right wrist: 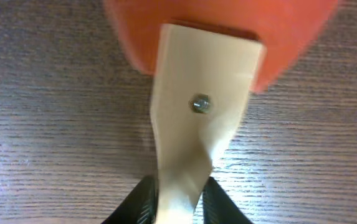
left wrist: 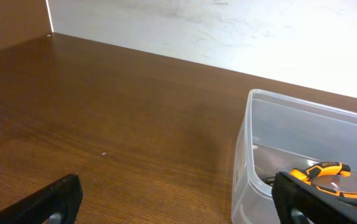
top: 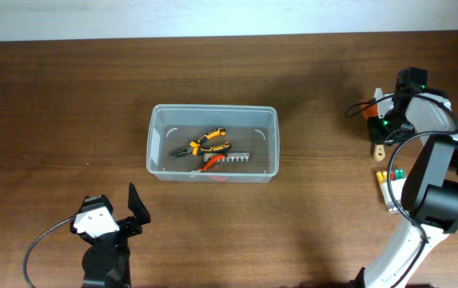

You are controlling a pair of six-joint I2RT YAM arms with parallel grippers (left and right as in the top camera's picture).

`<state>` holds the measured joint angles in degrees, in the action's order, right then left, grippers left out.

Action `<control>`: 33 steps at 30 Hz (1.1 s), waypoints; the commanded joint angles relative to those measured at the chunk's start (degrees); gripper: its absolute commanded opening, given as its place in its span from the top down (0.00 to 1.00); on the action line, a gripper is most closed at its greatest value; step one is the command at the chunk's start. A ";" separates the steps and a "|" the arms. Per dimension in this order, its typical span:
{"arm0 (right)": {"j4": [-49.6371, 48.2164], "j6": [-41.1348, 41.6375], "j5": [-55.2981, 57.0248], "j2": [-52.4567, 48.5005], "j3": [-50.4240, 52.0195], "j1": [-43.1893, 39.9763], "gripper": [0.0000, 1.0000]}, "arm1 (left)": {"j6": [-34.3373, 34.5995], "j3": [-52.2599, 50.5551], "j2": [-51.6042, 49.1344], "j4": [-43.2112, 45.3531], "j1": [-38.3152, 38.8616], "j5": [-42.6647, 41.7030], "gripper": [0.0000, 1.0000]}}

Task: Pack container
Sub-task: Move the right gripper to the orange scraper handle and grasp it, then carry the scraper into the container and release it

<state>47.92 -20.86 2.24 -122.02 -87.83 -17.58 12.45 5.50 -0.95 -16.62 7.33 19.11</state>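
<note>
The container [top: 213, 110] is a large clear plastic bin in the middle of the table; its near corner shows in the left wrist view [left wrist: 253, 162]. Inside lie orange-and-black pliers [top: 205, 144] [left wrist: 328, 171] and a red-handled tool with a metal strip [top: 225, 160]. My left gripper [top: 117, 214] [left wrist: 178, 205] is open and empty, well above the table in front of the bin's left end. My right gripper [top: 382, 132] [right wrist: 179, 199] is at the far right, shut on the beige wooden handle [right wrist: 197, 93] of a tool with an orange body [right wrist: 222, 25], close above the table.
A small clear case with coloured bits [top: 390, 180] lies at the right edge, just in front of the right gripper. A pale wall runs along the table's far edge [left wrist: 228, 31].
</note>
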 commanded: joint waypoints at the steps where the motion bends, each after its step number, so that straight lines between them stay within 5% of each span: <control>1: 0.24 0.35 -0.31 -0.35 0.46 -0.22 0.81 | -0.50 -0.17 0.24 -0.09 0.17 0.20 0.01; 8: 0.17 1.70 -0.33 -0.35 0.46 -0.20 0.96 | -0.50 -0.17 0.24 -0.09 0.17 0.20 0.01; 18: 1.51 1.86 -0.35 0.70 -3.89 0.31 0.96 | -0.50 -0.17 0.24 -0.09 0.17 0.20 0.01; 33: 20.76 1.57 -0.59 2.73 -44.35 13.70 0.96 | -0.50 -0.17 0.24 -0.09 0.17 0.20 0.01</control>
<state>66.08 -19.53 2.04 -121.82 -124.05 -8.49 12.45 5.50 -0.95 -16.60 7.33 19.11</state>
